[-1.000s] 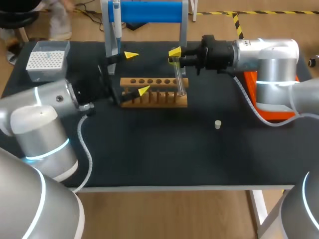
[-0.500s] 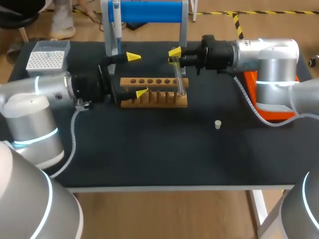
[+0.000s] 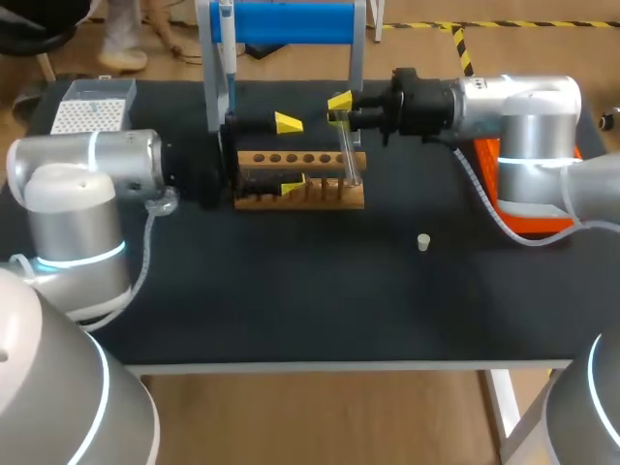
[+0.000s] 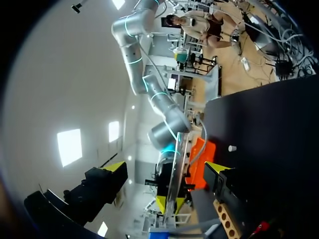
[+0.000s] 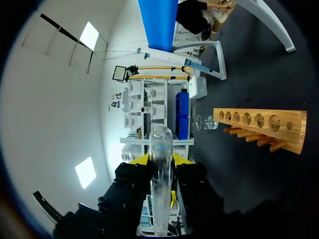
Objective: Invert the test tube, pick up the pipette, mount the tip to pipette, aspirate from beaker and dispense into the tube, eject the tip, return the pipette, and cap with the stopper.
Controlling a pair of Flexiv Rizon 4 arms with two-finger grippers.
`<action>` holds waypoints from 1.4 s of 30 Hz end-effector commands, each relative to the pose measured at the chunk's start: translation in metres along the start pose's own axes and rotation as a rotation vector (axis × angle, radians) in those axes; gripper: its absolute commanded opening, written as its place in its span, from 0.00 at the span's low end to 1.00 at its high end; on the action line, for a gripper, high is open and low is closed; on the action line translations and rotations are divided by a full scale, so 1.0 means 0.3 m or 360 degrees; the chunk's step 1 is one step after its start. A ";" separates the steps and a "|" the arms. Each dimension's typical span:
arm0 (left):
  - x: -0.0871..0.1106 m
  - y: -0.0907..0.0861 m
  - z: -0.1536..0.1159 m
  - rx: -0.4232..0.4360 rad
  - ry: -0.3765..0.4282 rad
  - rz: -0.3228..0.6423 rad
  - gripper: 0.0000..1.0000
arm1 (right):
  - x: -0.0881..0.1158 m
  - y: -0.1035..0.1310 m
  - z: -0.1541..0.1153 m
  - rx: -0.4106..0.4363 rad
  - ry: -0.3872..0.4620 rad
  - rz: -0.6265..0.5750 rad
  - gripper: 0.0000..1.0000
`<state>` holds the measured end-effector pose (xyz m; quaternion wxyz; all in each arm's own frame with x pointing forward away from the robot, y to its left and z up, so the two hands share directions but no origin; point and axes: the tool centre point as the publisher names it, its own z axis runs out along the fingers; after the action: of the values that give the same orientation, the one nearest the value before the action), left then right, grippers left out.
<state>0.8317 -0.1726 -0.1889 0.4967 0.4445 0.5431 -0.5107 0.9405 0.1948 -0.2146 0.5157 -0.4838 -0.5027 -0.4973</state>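
At the left end of the wooden rack (image 3: 302,159), the left gripper (image 3: 291,153) is spread wide, holding nothing. Above the rack's right end, the right gripper (image 3: 339,107) clamps the test tube (image 3: 349,155). The stopper (image 3: 423,242) lies to the rack's right.

The left arm (image 3: 82,184) and right arm (image 3: 523,116) are silver-grey, built of thick round segments ringed with thin glowing cyan bands. Each ends in a black wrist section, trails 1 pale ribbed cable (image 3: 146,254) and carries 2 bright yellow fingertips (image 3: 288,123).
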 end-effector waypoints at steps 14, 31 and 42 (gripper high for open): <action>0.051 -0.029 0.142 0.0084 0.0051 0.0110 1.00 | 0.002 0.000 -0.002 0.0000 -0.0004 0.0000 0.00; 0.066 -0.023 0.226 0.0170 0.0052 0.0114 1.00 | 0.002 0.000 -0.002 0.0000 -0.0004 0.0000 0.00; 0.068 -0.020 0.250 0.0163 0.0054 0.0115 1.00 | 0.002 0.000 -0.002 0.0000 -0.0004 0.0000 0.00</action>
<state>0.8291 -0.2435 -0.2053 0.4790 0.4987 0.5090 -0.5127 0.9405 0.1946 -0.2147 0.5156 -0.4839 -0.5026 -0.4974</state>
